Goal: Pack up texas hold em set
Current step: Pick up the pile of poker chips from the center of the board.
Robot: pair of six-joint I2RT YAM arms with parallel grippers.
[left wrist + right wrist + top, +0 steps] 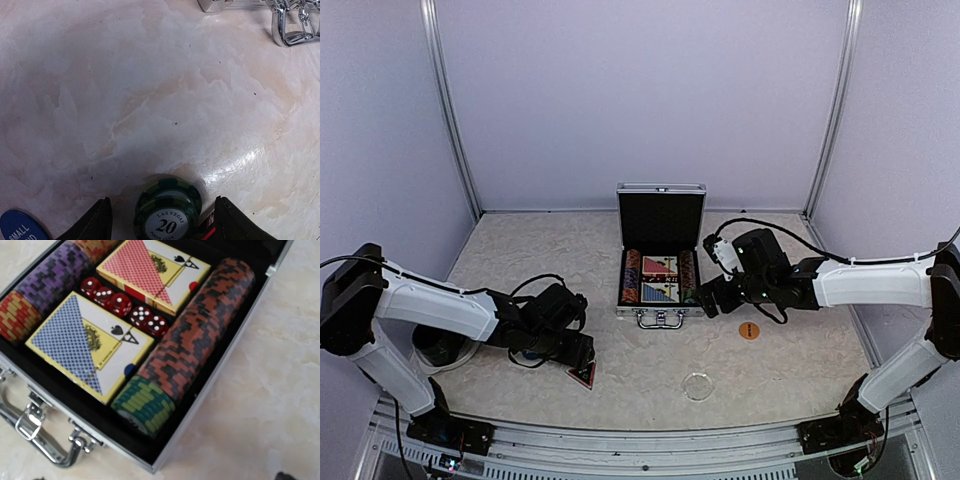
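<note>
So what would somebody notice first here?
The open silver case in the middle of the table, packed with bright chip rows, two card decks and red dice. Front left, a little stack of green chips sits between the left pincer's open fingers.

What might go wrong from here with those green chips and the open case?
1. The green chip stack sits loose between the open fingers of the left gripper; closing off-centre may scatter it.
2. The right chip row stops just short of the near wall of the case, so only a few more chips may fit there.
3. The blue button lies close by and may get knocked.
</note>
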